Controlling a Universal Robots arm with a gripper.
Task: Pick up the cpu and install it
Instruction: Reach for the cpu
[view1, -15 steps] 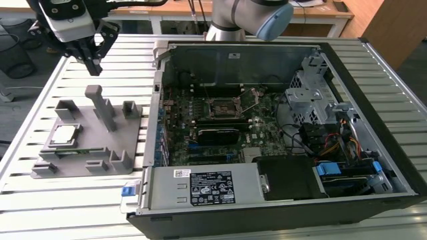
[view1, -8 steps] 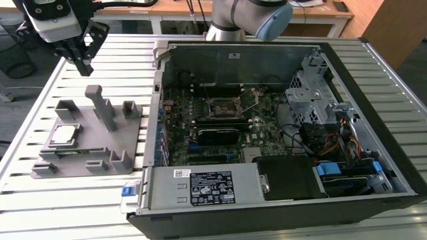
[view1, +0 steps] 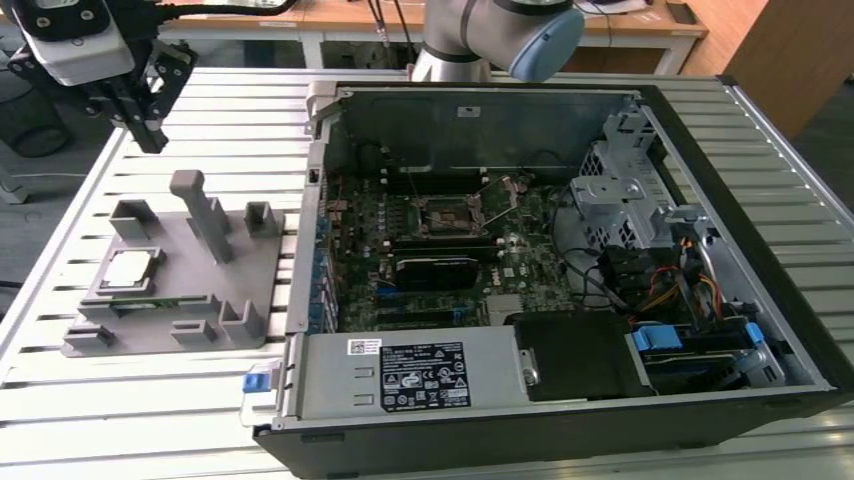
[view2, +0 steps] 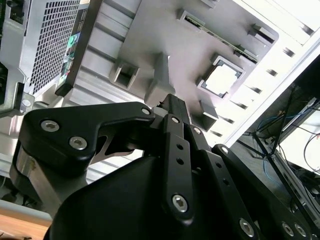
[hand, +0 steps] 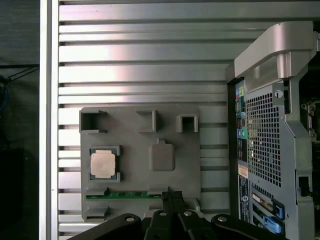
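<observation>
The cpu (view1: 130, 270), a small silver-topped square chip, lies flat in a raised pocket of the grey plastic fixture (view1: 187, 285) on the slatted table, at the exterior view's left. The cpu (hand: 104, 163) also shows in the first wrist view and, as a bright square, the cpu (view2: 220, 80) in the second. My gripper (view1: 150, 138) hangs high above the fixture, well clear of the chip. Its black fingers (hand: 172, 197) are pressed together with nothing between them. The motherboard socket (view1: 447, 212) sits inside the open computer case (view1: 534, 425).
Tall upright blocks (view1: 203, 215) rise from the fixture beside the chip. A green memory stick (hand: 125, 195) lies in a slot along the fixture's edge. The case wall (view1: 310, 230) stands right beside the fixture. Bare slatted table (view1: 120, 400) lies around it.
</observation>
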